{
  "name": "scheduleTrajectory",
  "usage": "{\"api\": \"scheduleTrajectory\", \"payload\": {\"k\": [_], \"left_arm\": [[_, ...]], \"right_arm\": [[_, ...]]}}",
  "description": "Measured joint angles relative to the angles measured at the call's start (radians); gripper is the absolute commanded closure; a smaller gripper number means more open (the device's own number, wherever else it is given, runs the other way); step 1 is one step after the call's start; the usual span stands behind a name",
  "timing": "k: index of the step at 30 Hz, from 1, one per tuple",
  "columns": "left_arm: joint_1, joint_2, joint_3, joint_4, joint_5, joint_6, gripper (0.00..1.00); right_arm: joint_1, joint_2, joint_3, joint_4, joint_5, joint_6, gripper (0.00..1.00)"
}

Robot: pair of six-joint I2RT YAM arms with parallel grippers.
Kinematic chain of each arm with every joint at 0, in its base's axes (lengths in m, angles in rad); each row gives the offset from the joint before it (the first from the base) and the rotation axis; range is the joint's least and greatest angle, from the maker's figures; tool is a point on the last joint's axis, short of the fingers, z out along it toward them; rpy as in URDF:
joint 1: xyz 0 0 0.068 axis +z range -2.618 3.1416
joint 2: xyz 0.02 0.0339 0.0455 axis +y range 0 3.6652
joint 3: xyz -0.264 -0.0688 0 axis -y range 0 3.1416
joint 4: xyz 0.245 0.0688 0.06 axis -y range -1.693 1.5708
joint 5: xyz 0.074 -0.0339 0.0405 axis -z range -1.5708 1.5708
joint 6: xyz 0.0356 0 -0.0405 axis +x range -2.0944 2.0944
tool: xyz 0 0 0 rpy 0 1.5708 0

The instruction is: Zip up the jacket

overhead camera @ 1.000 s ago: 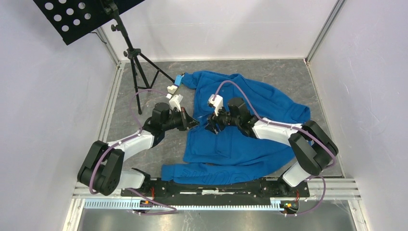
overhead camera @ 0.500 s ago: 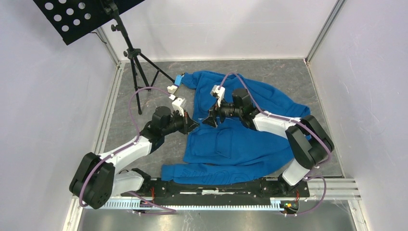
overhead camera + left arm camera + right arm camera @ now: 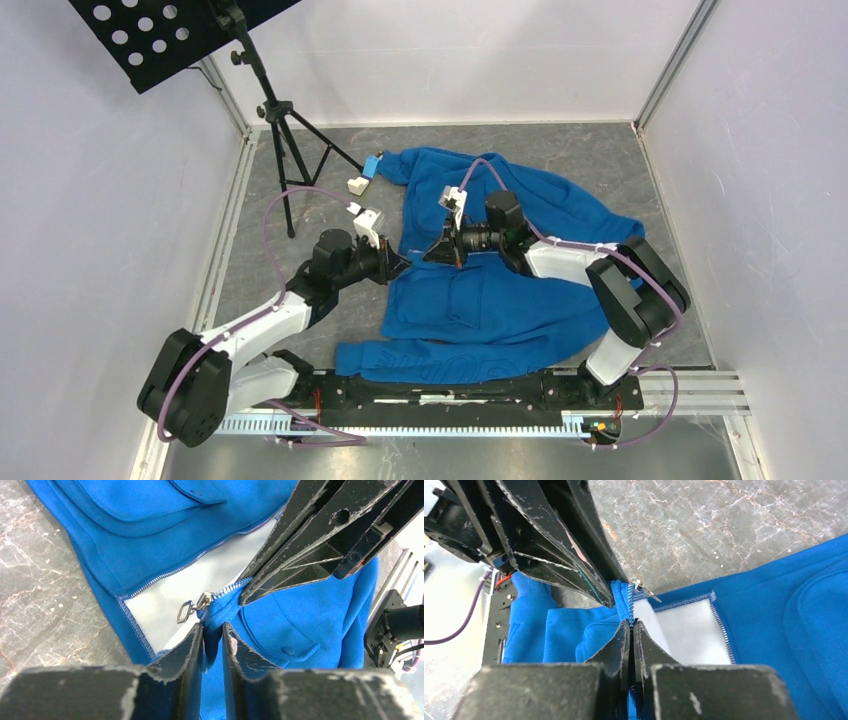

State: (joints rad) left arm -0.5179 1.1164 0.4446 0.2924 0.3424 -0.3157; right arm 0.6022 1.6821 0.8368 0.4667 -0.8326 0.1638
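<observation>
Fingers of the left gripper stood narrowly apart, pinching a fold of the jacket between them, just below the zipper pull. Opposite, the right gripper was pressed almost shut on the jacket's zipper edge, the pull just past its tips. Between the two grippers, white lining showed in the open front. Around them the jacket lay spread on the grey table.
</observation>
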Motion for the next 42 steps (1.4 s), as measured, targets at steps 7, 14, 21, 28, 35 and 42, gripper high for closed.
{"api": "scheduleTrajectory", "payload": {"k": [7, 14, 21, 28, 35, 42], "left_arm": [[0.002, -0.071, -0.038, 0.006, -0.023, -0.220, 0.25], [0.016, -0.116, -0.044, -0.018, -0.019, -0.525, 0.16], [0.062, -0.108, -0.041, -0.019, 0.013, -0.578, 0.18], [0.100, -0.049, -0.031, 0.084, 0.151, -0.578, 0.22], [0.101, -0.009, -0.084, 0.270, 0.288, -0.588, 0.35], [0.101, -0.027, -0.123, 0.303, 0.312, -0.595, 0.41]], "right_arm": [[0.000, -0.032, -0.097, 0.118, -0.016, 0.031, 1.00], [0.000, -0.071, -0.153, 0.256, -0.058, 0.069, 1.00], [0.001, -0.090, -0.153, 0.279, -0.075, 0.076, 1.00], [0.025, -0.103, -0.153, 0.227, -0.061, 0.037, 1.00], [0.037, -0.103, -0.153, 0.177, -0.040, 0.006, 1.00], [0.037, -0.103, -0.153, 0.156, -0.021, -0.007, 1.00]]}}
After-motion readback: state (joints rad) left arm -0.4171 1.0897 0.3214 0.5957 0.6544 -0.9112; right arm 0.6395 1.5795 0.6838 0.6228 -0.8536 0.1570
